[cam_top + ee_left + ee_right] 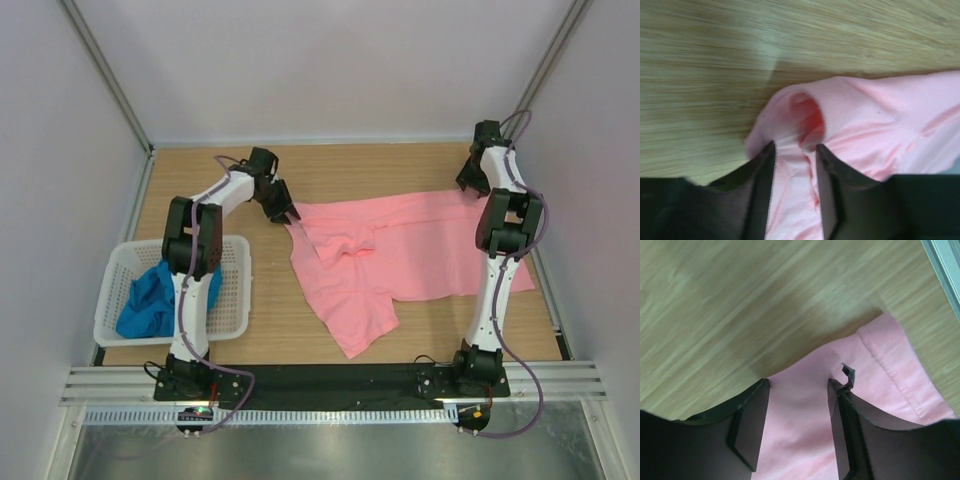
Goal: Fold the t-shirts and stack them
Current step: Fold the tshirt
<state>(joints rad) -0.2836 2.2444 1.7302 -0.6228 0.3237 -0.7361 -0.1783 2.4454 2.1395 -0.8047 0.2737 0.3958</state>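
The salmon pink t-shirt (400,250) lies spread, partly rumpled, across the middle and right of the wooden table. My left gripper (288,215) is down at its far left corner. In the left wrist view the left gripper (795,146) stands open, its fingers astride a curled fold of the pink t-shirt (880,115). My right gripper (467,187) is at the far right corner. The right wrist view shows it (797,382) open too, with the pink t-shirt (880,365) flat under it beside the hem. The bright blue t-shirt (150,300) sits bunched in the basket.
A white perforated basket (240,290) stands at the near left, beside the left arm's base. Grey walls and metal frame posts enclose the table on three sides. Bare wood shows behind the shirt and between basket and shirt.
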